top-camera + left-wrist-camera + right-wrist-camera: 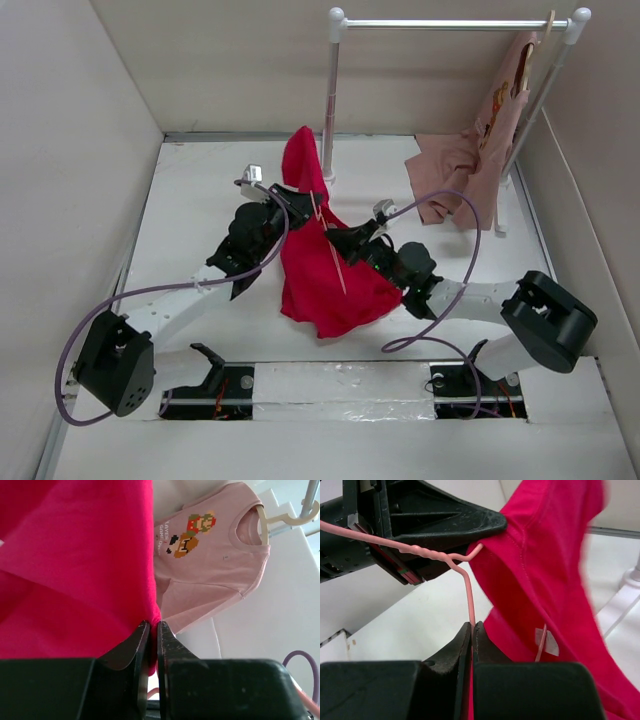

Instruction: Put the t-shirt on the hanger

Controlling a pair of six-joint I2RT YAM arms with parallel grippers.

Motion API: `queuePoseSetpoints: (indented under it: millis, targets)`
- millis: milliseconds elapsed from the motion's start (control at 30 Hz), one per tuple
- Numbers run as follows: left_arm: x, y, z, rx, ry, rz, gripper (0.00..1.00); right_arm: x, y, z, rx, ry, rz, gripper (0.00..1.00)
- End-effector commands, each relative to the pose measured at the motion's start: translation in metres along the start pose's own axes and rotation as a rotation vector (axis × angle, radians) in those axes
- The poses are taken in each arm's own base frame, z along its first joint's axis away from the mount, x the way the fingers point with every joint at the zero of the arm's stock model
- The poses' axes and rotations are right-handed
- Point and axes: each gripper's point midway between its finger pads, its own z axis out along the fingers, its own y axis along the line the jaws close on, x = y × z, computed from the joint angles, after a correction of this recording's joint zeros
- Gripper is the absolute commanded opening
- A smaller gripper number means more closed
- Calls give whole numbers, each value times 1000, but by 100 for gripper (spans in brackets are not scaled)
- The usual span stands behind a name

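The red t-shirt [325, 270] hangs bunched between my two grippers above the table, with one end lifted to a peak at the back. My left gripper [292, 203] is shut on an edge of the t-shirt [75, 565], with cloth pinched between its fingertips [142, 632]. My right gripper [336, 238] is shut on the thin pink wire hanger [469, 595], just below its twisted neck. The hanger's wire [331, 252] runs down across the shirt's front. In the right wrist view the left gripper's black finger [445, 522] meets the shirt [545, 570] beside the hanger's neck.
A white clothes rack [450, 22] stands at the back right, its near post [329, 100] just behind the red shirt. A pink-tan printed shirt [210, 565] hangs on it from a pale tan hanger [285, 520]. Walls enclose the table on the left, back and right.
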Motion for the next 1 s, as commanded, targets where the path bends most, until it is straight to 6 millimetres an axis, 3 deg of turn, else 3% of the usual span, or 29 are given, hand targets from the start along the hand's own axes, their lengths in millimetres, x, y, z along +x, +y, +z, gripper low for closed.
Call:
queuePoseSetpoints:
  millis: [0, 333, 367, 400, 433, 467, 533, 567, 633, 700, 733, 767, 933, 967]
  targets:
    - [-16, -30, -12, 116, -49, 15, 0, -40, 25, 14, -69, -124, 7, 0]
    - [-22, -47, -29, 187, -63, -18, 0, -19, 19, 15, -42, -23, 18, 0]
    - [-25, -50, -34, 198, -74, -25, 0, -24, 21, 14, -36, -8, 13, 21]
    - [-25, -50, -34, 198, -74, -25, 0, -24, 21, 14, -36, -7, 13, 21]
    - [-26, -51, -35, 199, -75, -30, 0, -25, 26, 11, -62, 8, 2, 28]
    - [-28, -52, -36, 198, -80, -32, 0, -18, 23, 7, -49, 42, 0, 42]
    - [-31, -57, -39, 206, -83, -30, 0, -26, 23, -4, -39, 37, -6, 52]
    - [-33, -61, -43, 219, -86, -32, 0, -13, 17, -14, -18, 80, -8, 58]
    - [-34, -65, -45, 231, -87, -35, 0, -15, 14, -27, -4, 98, -10, 61]
    - [-38, -67, -44, 232, -92, -34, 0, -11, 0, -38, 34, 122, -13, 53]
    - [-37, -66, -43, 224, -89, -32, 0, -6, -10, -47, 65, 140, -7, 39]
    - [-32, -70, -45, 244, -58, -29, 0, -3, -17, -51, 78, 147, -6, 0]
    - [-32, -69, -45, 246, -46, -34, 0, 8, -41, -75, 91, 176, 60, 0]
    - [-32, -71, -46, 250, -45, -34, 0, 8, -51, -80, 106, 173, 62, 8]
